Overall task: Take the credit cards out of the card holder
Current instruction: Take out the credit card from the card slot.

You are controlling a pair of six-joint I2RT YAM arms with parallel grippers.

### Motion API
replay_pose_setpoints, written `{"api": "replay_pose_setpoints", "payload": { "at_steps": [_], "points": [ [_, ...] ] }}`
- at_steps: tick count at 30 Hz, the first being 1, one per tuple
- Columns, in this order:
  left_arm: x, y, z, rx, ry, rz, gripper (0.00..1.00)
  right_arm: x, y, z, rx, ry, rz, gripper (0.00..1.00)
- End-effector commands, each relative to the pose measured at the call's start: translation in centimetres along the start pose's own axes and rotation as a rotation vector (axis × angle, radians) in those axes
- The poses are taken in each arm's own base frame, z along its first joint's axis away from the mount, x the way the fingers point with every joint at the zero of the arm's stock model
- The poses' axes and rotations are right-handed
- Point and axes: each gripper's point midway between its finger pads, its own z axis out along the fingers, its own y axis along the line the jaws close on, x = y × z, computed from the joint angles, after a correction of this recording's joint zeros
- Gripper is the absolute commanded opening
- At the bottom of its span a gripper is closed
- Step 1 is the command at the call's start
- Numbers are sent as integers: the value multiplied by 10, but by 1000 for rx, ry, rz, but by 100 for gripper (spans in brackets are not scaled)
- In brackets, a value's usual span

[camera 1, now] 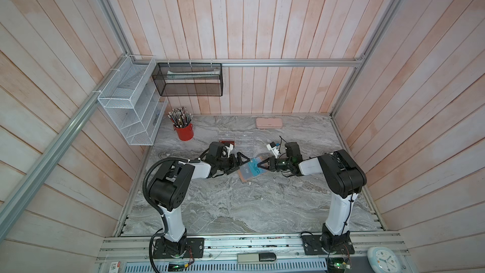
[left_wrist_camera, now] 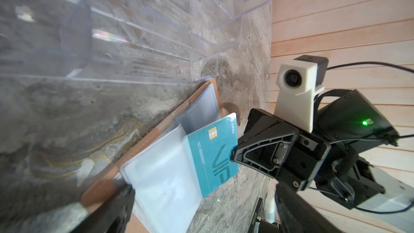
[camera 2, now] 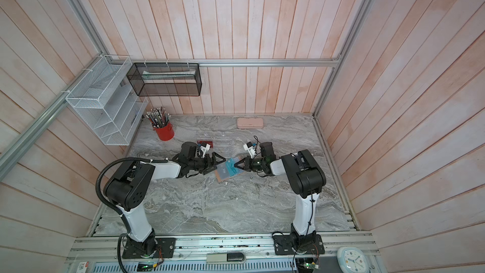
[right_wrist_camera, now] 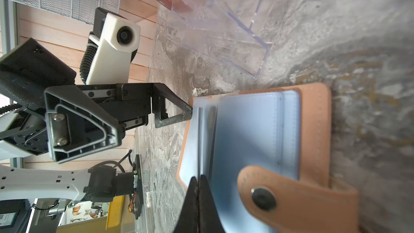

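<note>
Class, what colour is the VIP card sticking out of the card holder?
Teal blue; the card shows best in the left wrist view.

The card holder [camera 1: 244, 176] lies on the table [camera 1: 236, 206], before the rack [camera 1: 242, 141].

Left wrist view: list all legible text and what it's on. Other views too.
"VIP": large letters on the teal card.
"NO" then digits: same card, digits too small to read.
Small word beside the card's chip: blurred.
"VIP": same card, in a top view.
Clock dial numerals and the front-rail sticker: too small.
</note>
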Motion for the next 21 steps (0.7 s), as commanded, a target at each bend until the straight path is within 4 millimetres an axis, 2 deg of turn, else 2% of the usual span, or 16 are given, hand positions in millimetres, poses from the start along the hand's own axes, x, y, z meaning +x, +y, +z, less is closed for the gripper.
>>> {"api": "replay_pose_setpoints", "payload": {
  "at_steps": [1,6,13,21],
  "points": [
    [46,81,-4,-283,94,-155,100,0,1,-7,28,-20,-11,0],
    [42,76,-7,-283,84,-135,100,-2,5,-13,45,-35,-14,0],
    [19,38,-15,-291,35,-11,100,-6,15,-21,75,-47,-38,0],
    [-10,3,-48,-389,-69,113,100,-14,29,-34,205,-49,-120,0]
  ]
}}
